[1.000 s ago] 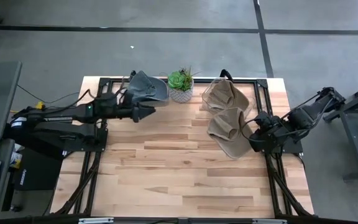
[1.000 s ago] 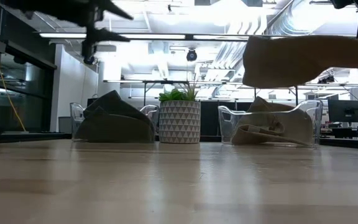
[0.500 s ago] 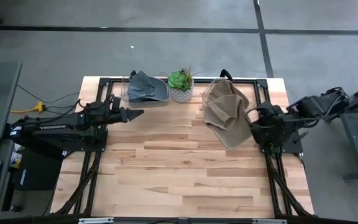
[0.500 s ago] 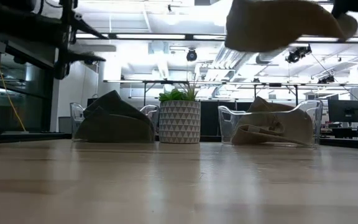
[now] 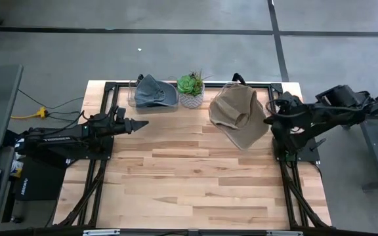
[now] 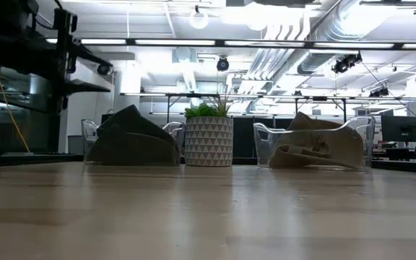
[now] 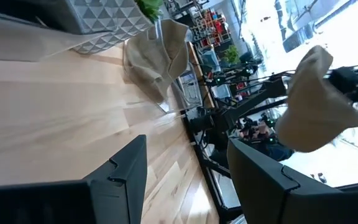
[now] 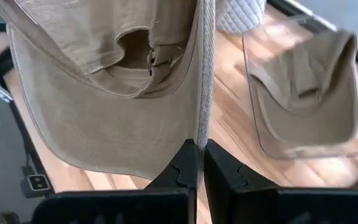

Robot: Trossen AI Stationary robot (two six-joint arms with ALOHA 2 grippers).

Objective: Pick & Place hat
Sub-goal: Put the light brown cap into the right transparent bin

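My right gripper (image 5: 266,122) is shut on a tan hat (image 5: 238,117), which it holds in the air over the clear right bin (image 6: 316,144) at the far edge. In the right wrist view, a second tan hat (image 8: 309,99) lies inside that bin. A grey hat (image 5: 155,92) sits in the clear left bin (image 6: 92,137). My left gripper (image 5: 136,123) is open and hangs near the table's left side, holding nothing. The held hat (image 7: 319,102) also shows in the left wrist view but is above the low view's frame. My right gripper pinches the tan hat's brim at its edge (image 8: 202,127) between the two shut fingers, coming down at a steep slant from the table's right side. The hat is lifted clear and spreads away from the fingers toward the table's left, its hollow inside (image 8: 129,56) turned toward the wrist camera.
A potted succulent in a white patterned pot (image 5: 191,89) stands between the two bins at the far edge. Bare wooden table (image 5: 189,177) spreads over the middle and near side. Black frame rails (image 5: 97,177) run along both sides.
My right gripper has risen and moved toward the far edge, carrying the tan hat up out of the low view and over the right bin; the hat has turned as it went. My left gripper, still open, has drawn back toward the table's left edge.
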